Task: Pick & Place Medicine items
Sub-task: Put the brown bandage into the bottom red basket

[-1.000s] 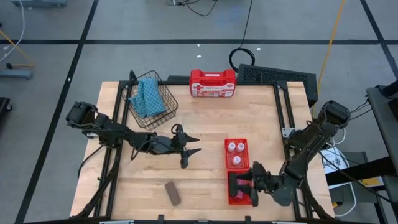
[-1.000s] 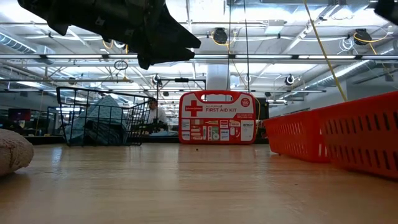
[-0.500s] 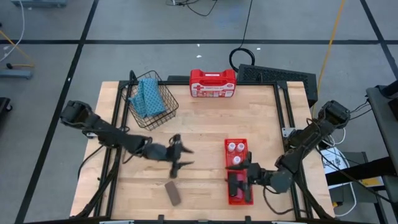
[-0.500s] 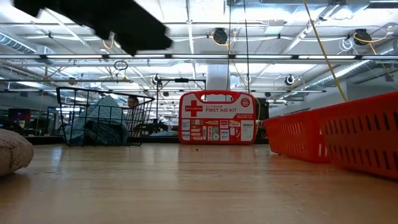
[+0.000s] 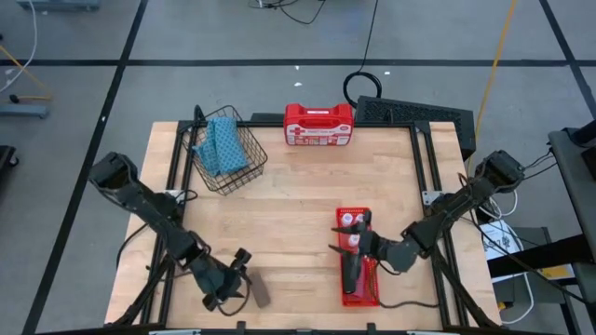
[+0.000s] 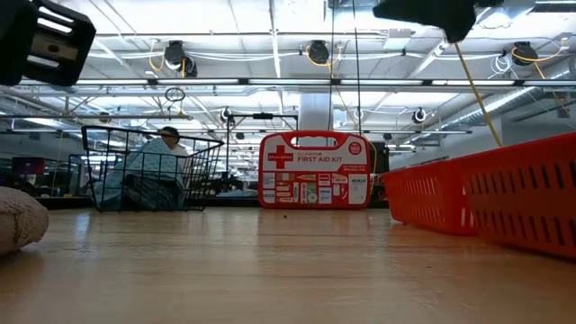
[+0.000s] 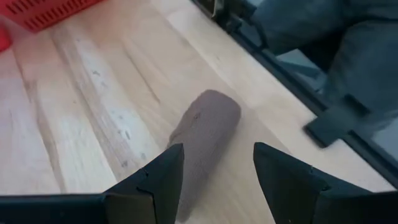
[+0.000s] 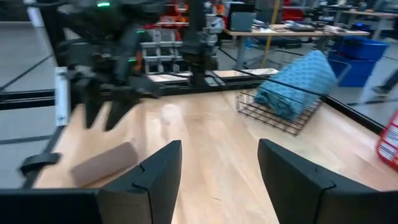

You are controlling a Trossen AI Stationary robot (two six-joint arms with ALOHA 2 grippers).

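Note:
The brown oblong piece lies flat on the wood near the table's near edge. My left gripper is low beside it and open. In the left wrist view its fingers stand on either side of the brown piece's near end, my left gripper not visibly touching it. My right gripper hovers open over the red tray. White bottles show at the tray's far end, and a dark piece lies in its middle. The pink piece is not clearly seen.
A wire basket with blue patterned cloth sits at the far left. The red first aid case stands at the far edge. Bare wood lies between the basket and the tray. The right wrist view shows the brown piece and the basket.
My left gripper has swung from the table's middle toward the near edge and down to the brown piece, turning as it went and staying open. My right gripper has moved from the tray's near end toward the far edge and a little left, over the tray.

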